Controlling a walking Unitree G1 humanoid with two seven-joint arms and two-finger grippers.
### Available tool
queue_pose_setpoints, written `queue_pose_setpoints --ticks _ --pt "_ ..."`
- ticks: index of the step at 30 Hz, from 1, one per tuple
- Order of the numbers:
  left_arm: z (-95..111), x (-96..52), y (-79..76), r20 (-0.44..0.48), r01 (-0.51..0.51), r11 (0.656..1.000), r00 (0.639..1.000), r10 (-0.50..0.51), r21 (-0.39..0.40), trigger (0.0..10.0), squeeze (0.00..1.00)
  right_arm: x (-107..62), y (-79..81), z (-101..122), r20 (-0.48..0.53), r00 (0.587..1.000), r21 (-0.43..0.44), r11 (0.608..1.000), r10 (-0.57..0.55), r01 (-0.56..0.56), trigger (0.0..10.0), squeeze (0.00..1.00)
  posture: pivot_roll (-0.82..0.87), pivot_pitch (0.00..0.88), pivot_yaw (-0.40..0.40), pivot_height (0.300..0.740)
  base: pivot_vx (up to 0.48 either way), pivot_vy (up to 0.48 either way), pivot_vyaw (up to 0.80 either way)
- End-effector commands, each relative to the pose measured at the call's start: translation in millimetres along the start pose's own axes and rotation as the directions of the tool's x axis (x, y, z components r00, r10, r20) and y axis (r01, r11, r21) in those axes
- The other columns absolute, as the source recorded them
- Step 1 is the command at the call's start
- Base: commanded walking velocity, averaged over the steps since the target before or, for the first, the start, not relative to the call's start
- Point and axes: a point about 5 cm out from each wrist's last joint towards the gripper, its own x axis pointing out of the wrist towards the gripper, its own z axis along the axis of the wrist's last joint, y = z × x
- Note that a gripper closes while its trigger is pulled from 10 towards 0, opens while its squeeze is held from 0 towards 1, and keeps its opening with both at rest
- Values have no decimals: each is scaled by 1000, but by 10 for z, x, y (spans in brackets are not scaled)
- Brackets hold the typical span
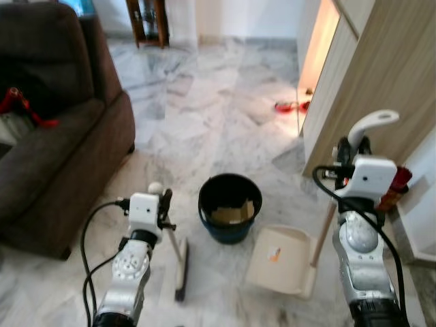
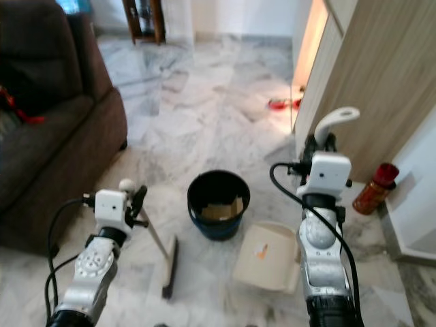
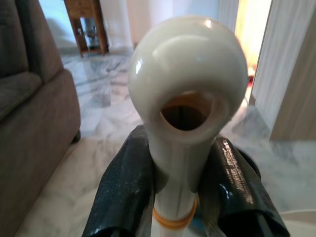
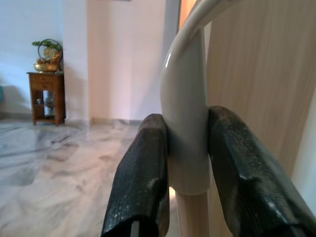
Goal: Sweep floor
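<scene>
The left gripper (image 3: pixel 180 192) clamps the cream plastic broom handle (image 3: pixel 185 113) just under its rounded, holed tip; the shaft slants down and rightward to a dark brush head (image 1: pixel 181 272) lying on the white marble floor (image 1: pixel 204 102), its bristles hard to make out. The right gripper (image 4: pixel 185 168) pinches the upright cream dustpan handle (image 4: pixel 185 123) – its pale dustpan tray (image 1: pixel 279 259) opens toward the dark round bucket (image 1: pixel 230 204) between the arms, with the brown sofa (image 1: pixel 61 129) cut off at the frame's left
</scene>
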Motion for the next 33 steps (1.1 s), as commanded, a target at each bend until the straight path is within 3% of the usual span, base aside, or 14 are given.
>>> queue_pose_setpoints --ticks 1,16,26,33 --pt "80 15 23 42 -19 1000 999 19 11 10000 0 5 -71 17 10 1000 11 1000 -19 19 10000 0 -29 69 19 740 -315 0 0" --pt "-26 -29 -214 5 -1 999 1000 1 -38 10000 0 -67 -414 -57 -43 997 -11 998 -66 65 10000 0 -108 88 -16 740 -62 0 -800" --pt "23 35 -285 14 55 997 998 -54 -47 10000 0 -167 -502 -160 -91 990 0 994 -105 105 10000 0 -123 88 29 740 0 0 -800" --pt "41 122 -237 15 61 997 998 -61 -38 10000 0 -221 -519 -213 -114 983 -18 990 -144 142 10000 0 -154 80 49 740 0 0 -800"
